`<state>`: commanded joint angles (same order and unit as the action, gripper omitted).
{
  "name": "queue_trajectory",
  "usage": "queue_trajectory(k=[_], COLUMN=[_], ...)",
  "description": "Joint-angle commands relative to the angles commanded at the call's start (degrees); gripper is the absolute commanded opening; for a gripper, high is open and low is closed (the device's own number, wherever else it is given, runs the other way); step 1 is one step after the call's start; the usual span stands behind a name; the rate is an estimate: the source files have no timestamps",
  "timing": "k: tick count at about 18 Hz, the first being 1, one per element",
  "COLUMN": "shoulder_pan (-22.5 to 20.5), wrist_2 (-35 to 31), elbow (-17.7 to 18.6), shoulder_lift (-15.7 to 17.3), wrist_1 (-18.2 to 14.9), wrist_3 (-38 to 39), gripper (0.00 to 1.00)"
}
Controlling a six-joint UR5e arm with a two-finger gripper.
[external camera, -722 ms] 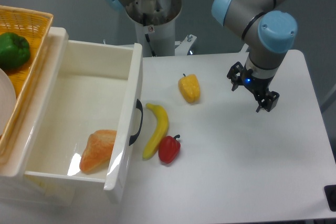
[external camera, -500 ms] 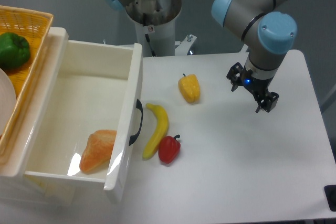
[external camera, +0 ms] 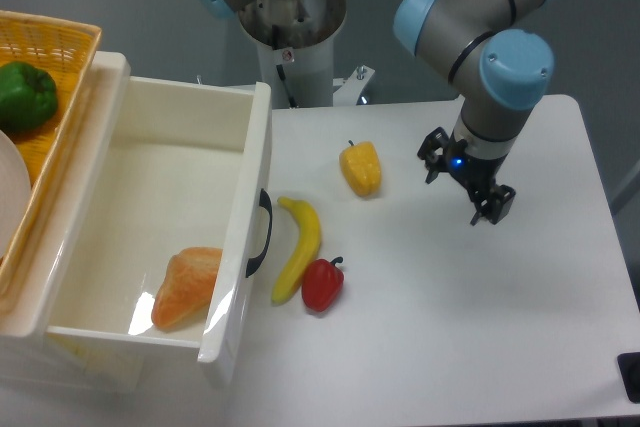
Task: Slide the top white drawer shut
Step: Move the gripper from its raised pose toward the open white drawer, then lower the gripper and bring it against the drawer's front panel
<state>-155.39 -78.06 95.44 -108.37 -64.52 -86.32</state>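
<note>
Across the left half of the frame sits the top white drawer (external camera: 160, 237), pulled wide open with its front panel and black handle (external camera: 262, 233) facing right; it looks like stiff, glossy, fairly light plastic, best pushed flat on that panel toward the left. Its long axis runs top to bottom, a banana (external camera: 298, 248) just beside the handle, and the gripper (external camera: 459, 182) hovers well apart at right, fingers spread and empty.

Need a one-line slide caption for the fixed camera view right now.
Open gripper hovers right of yellow pepper; top white drawer stands open.
</note>
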Motion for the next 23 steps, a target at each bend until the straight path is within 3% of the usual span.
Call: queue_trajectory(k=[6,11,12,15,18,20,23], shoulder_pan=[3.0,4.3,4.9,6.2,6.7,6.5,6.7], wrist_2=[0.1,0.3,0.3,0.4,1.8,5.5,7.9], elbow=[-0.3,-0.6,-0.6,-0.6,-0.7,-0.7,-0.7], shoulder_lift=[-1.2,-2.5,-3.0,-4.2,-4.2,-4.2,-3.9], wrist_1=[0.4,1.1,1.1,1.1,1.2,1.2,1.1], wrist_3=[18.2,20.7,21.8,27.3,33.0,34.6,37.2], gripper=[1.00,0.97,0.91,0.50,0.22,0.09,0.01])
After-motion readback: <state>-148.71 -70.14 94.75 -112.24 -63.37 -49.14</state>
